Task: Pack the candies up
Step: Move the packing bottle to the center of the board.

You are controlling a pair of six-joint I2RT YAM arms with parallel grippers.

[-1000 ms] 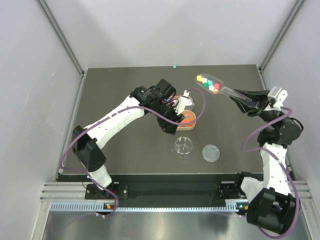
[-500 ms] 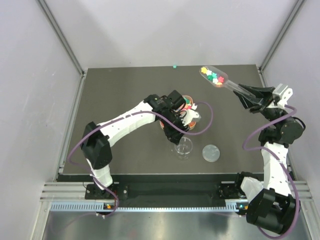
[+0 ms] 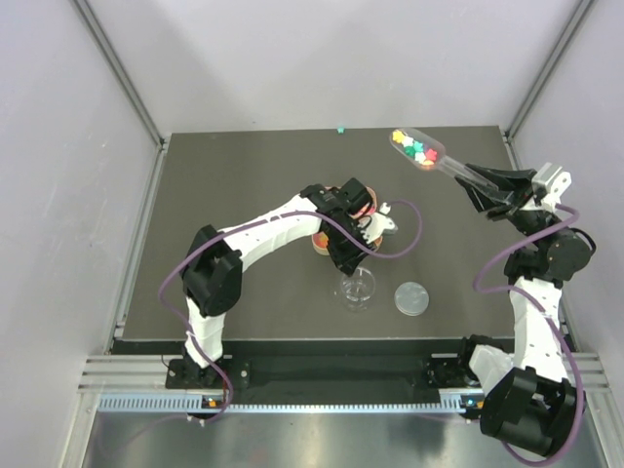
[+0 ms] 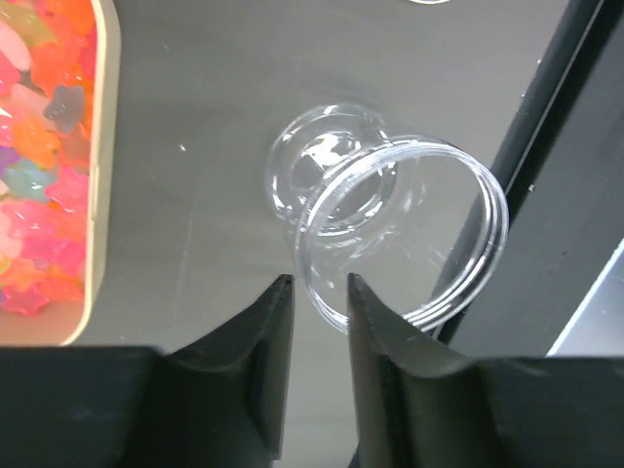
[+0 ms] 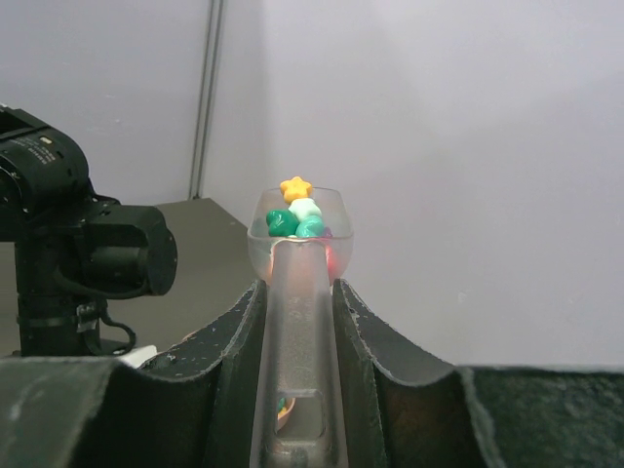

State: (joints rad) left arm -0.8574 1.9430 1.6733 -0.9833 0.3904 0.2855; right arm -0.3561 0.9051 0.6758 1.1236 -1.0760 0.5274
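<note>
Top external view: the dark table [image 3: 234,175] is crossed by the left arm [image 3: 258,224], bent in to the frame's centre, while the right arm [image 3: 529,317] is raised along the right edge. The clear jar [image 3: 358,288] is seen upright just below centre, its lid [image 3: 411,297] lying flat just to its right. The tray [image 4: 104,146] is largely hidden beneath the left wrist there, but is shown at the left edge of the left wrist view. The left gripper [image 4: 319,285] is drawn nearly closed, with the jar's near rim seen in the narrow gap; whether the wall is pinched cannot be told. The right gripper [image 5: 297,292] is clamped on the handle of a clear scoop [image 3: 419,151], held high in the upper right, well apart from the jar. The candies [image 5: 297,214] are heaped in its bowl; more lie in the tray, and none is seen in the jar.

Grasping the jar is judged to be the step in hand. The scoop should be kept level, since the heap stands above the brim. The mouth is best approached from the frame's right, where the left wrist does not cover it. Tipping should be done slowly and low over the mouth, as a light jar may be toppled.
</note>
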